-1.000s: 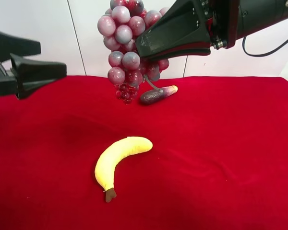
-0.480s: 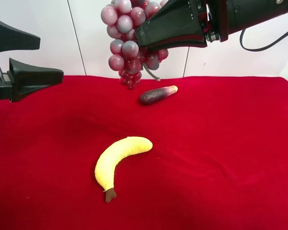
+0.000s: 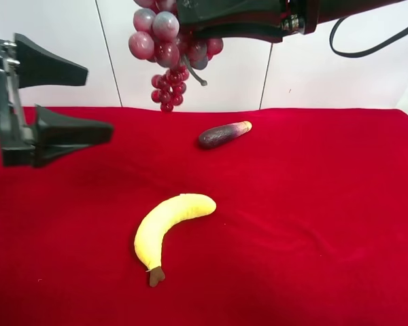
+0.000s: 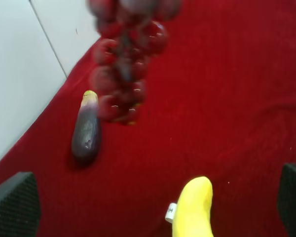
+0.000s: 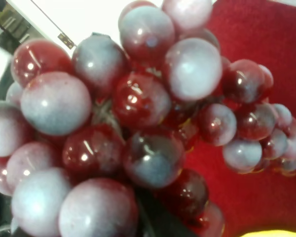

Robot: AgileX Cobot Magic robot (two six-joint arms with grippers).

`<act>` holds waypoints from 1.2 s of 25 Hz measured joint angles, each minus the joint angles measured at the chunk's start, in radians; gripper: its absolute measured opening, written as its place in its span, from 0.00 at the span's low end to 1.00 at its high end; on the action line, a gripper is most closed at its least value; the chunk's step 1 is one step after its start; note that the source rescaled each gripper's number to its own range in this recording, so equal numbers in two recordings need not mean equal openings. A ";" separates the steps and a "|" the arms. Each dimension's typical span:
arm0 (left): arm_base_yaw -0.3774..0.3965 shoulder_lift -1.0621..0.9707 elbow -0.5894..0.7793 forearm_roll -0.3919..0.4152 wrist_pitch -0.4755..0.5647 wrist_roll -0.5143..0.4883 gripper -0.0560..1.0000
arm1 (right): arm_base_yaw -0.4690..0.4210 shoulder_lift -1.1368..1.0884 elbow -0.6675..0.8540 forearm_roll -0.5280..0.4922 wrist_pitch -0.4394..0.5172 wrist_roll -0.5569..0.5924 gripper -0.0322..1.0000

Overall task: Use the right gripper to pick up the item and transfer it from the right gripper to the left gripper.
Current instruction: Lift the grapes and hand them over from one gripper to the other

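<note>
Grapes (image 3: pixel 162 41) lifted higher (right claw (image 3: pixel 190 19) clamped on them), left claw (image 3: pixel 99 102) wide, moved closer

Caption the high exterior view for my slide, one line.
Black right gripper holds a bunch of dark-red and grey-purple toy grapes near the open black left gripper over red cloth.

High view bright and evenly lit; the banana (image 3: pixel 168 225) casts only a faint shadow on the cloth (image 3: pixel 313 204); right wrist view close and soft, white glints on the grapes (image 5: pixel 138 101); left wrist view blurs them.
</note>
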State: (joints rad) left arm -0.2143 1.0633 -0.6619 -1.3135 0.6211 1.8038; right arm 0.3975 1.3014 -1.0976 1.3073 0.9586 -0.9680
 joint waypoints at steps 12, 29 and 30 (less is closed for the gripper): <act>-0.234 0.000 0.000 -0.073 -0.452 -0.103 0.95 | 0.093 0.000 0.000 0.004 -0.033 -0.015 0.06; -0.234 0.035 0.000 -0.235 -0.358 -0.114 0.95 | 0.093 0.000 0.000 0.002 -0.035 -0.015 0.06; -0.234 0.050 0.000 -0.245 -0.357 -0.114 0.95 | 0.093 0.000 0.000 0.002 -0.035 -0.015 0.06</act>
State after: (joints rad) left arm -0.4485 1.1129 -0.6619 -1.5587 0.2639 1.6903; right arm 0.4902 1.3014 -1.0976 1.3089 0.9240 -0.9833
